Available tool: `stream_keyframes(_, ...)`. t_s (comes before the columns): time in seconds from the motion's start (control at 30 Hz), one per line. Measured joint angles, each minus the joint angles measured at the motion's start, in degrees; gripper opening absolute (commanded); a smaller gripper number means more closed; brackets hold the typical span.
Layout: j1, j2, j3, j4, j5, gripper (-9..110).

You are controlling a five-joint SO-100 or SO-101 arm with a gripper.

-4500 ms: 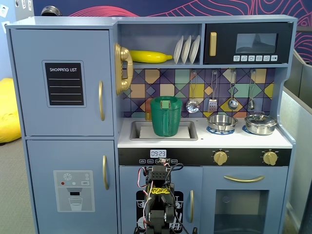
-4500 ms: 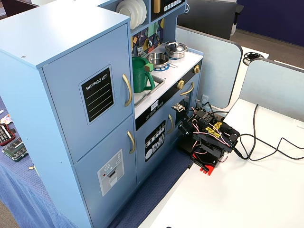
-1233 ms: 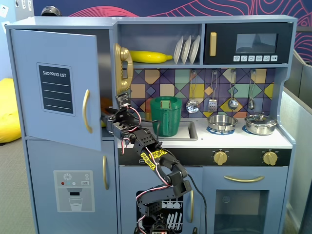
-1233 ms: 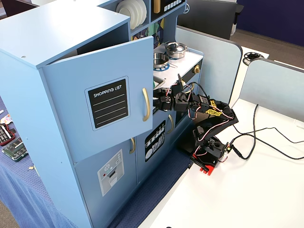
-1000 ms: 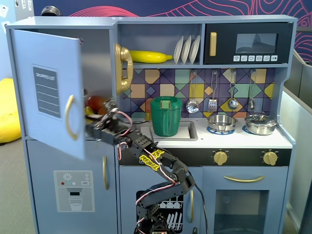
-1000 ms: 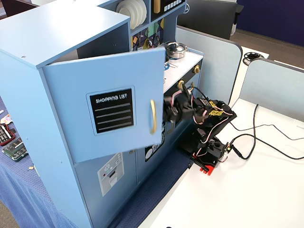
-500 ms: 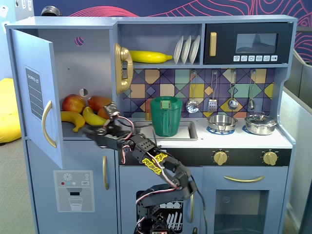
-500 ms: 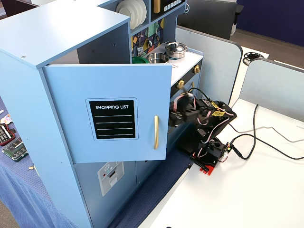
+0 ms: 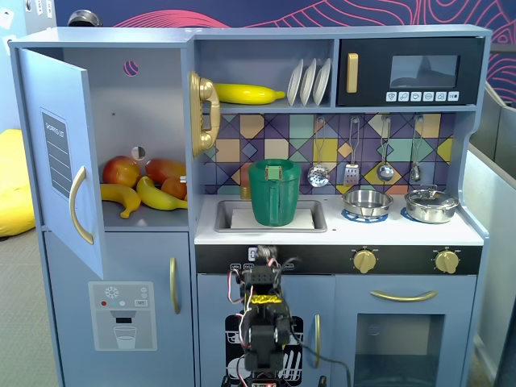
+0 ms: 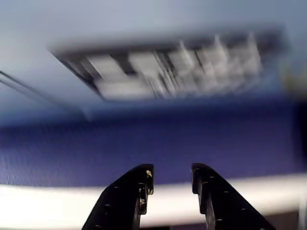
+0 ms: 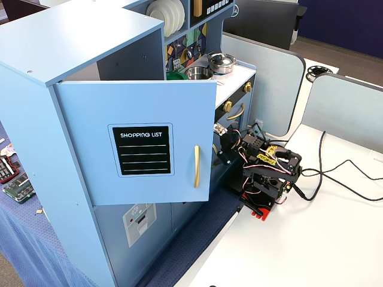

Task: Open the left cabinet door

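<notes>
The left cabinet door stands swung wide open, away from the blue-grey toy kitchen. Its black "SHOPPING LIST" panel and vertical gold handle face outward; the handle also shows in a fixed view. Apples and bananas lie on the shelf inside. My arm sits folded low in front of the kitchen's middle. My gripper is open and empty, apart from the door, with its tip pointing at the lower cabinet front to the right of the open door.
Below the open door is the door with the water-dispenser graphic. The small dishes-picture door is blurred ahead of the gripper. A green pitcher stands in the sink. Cables trail over the white table.
</notes>
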Motion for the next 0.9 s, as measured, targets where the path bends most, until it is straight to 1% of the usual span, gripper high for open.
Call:
stream_keyframes(0.13, 2.6, 4.7, 4.0, 7.3, 1.9, 0)
stream_keyframes(0.3, 2.6, 8.3, 4.4, 15.6, 4.2, 0)
stream_keyframes(0.47, 2.8, 12.0, 4.1, 17.9, 2.5, 0)
stream_keyframes(0.9, 3.3, 12.4, 4.1, 18.5, -2.4, 1)
